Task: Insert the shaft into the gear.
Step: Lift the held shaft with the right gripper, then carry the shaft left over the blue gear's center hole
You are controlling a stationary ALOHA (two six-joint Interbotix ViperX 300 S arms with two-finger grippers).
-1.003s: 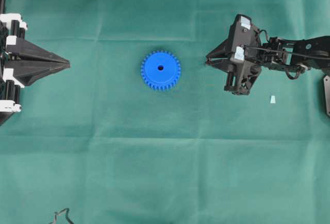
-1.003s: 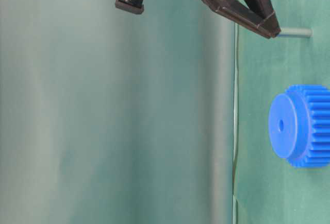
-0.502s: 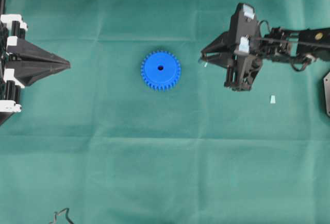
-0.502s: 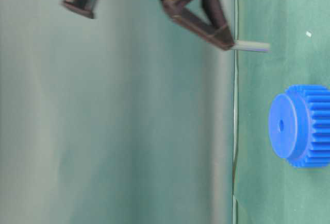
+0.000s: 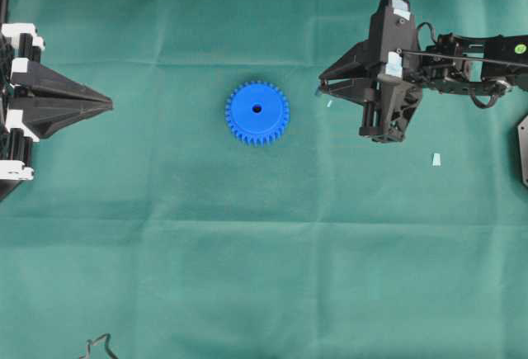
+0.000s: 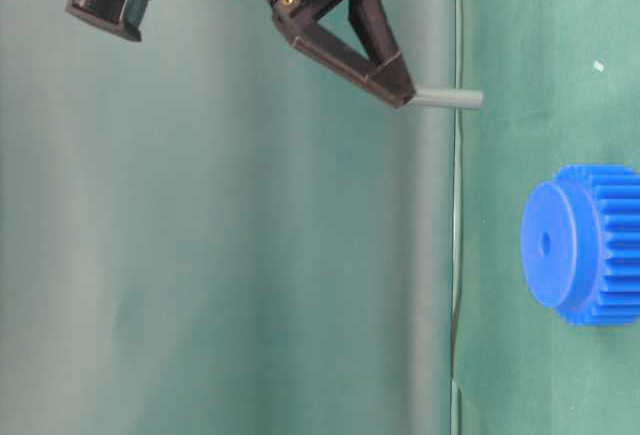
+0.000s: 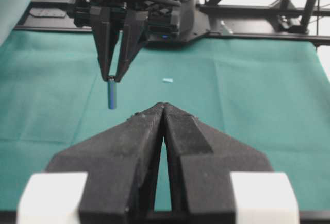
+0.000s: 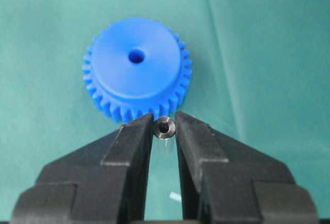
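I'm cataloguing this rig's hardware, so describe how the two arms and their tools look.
Both are matte black. The left tool has two long wedge-shaped fingers with a rough, grainy surface and white blocks at their base. The right tool has the same tapering black fingers, a boxy black wrist camera housing with pale tape patches, and thin black cables looping along its arm.

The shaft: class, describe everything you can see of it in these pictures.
The shaft is a short, silvery-grey metal pin, smooth and cylindrical, with a small recess in its end face. The right hand pinches its top end between the fingertips, so it hangs upright, clear of the green cloth. It sits off to one side of the blue gear, touching nothing else.
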